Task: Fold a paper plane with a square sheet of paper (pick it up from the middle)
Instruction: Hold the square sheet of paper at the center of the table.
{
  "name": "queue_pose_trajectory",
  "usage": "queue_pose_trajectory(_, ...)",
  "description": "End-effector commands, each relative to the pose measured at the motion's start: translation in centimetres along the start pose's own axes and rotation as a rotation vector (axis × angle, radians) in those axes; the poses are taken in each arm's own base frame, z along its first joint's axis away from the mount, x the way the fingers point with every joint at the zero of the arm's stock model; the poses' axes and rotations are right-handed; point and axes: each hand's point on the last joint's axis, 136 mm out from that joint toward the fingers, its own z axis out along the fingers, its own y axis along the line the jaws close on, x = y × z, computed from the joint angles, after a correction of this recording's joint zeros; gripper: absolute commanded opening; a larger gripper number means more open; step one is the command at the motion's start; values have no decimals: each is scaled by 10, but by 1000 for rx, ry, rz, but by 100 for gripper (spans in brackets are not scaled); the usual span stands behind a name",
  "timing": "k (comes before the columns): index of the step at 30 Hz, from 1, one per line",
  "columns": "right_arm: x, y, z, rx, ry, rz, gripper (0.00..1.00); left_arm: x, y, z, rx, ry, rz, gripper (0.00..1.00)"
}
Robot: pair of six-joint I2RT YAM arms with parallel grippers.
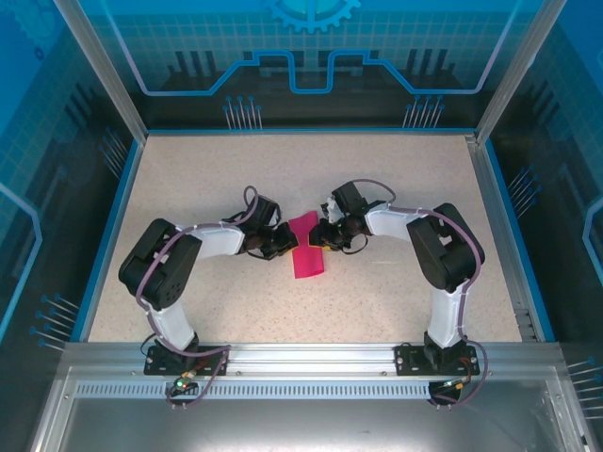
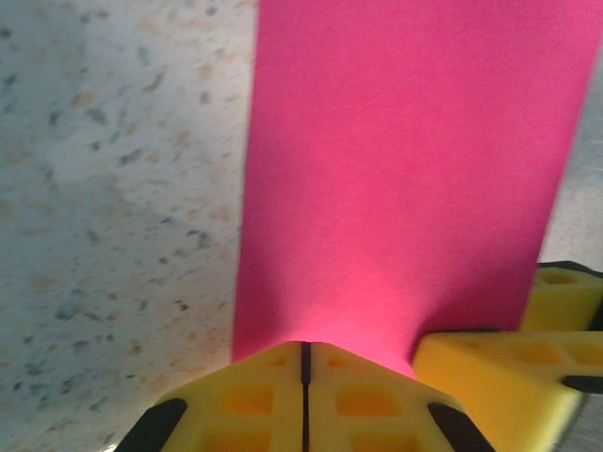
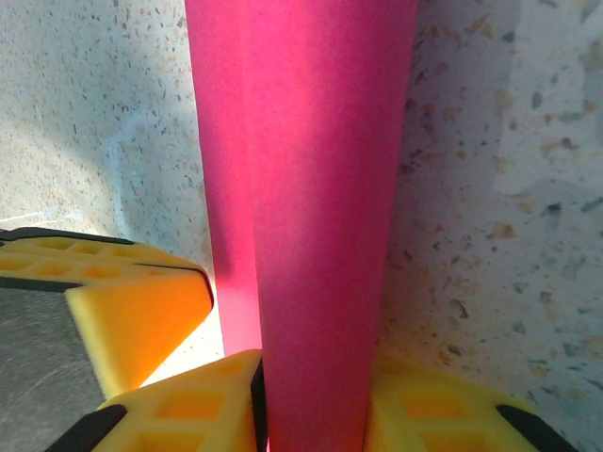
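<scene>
**Mid-fold: both grippers meet on the pink strip at table centre.**

From above, we see the magenta-pink sheet of thin paper [image 1: 307, 252], folded to a narrow strip, between the left gripper [image 1: 281, 247] and the right gripper [image 1: 325, 235]. Bare speckled beige tabletop [image 1: 396, 179] lies open all round. At the left wrist, the yellow fingers are pressed together at the paper's left side (whether they pinch a layer, we cannot tell). At the right wrist, the jaws stand part open astride the strip's folded edge. We judge the next crease calls for keeping its long edges aligned.

White links, black joints, purple cables on both arms [image 1: 217, 235]; claw pads [image 2: 247, 400] yellow, waffle-pocketed, black-backed.
</scene>
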Motion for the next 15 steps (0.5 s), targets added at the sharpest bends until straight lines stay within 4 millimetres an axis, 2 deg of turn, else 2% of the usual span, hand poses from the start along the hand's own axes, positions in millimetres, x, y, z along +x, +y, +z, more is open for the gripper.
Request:
queue_pose_trajectory(1,-2,-10,0,29,13,36,29,3,8,2,-80,28,-12,9)
queue_pose_trajectory(15,-2,1,-4,44,32,32,30,9,20,7,-154,75,-34,9)
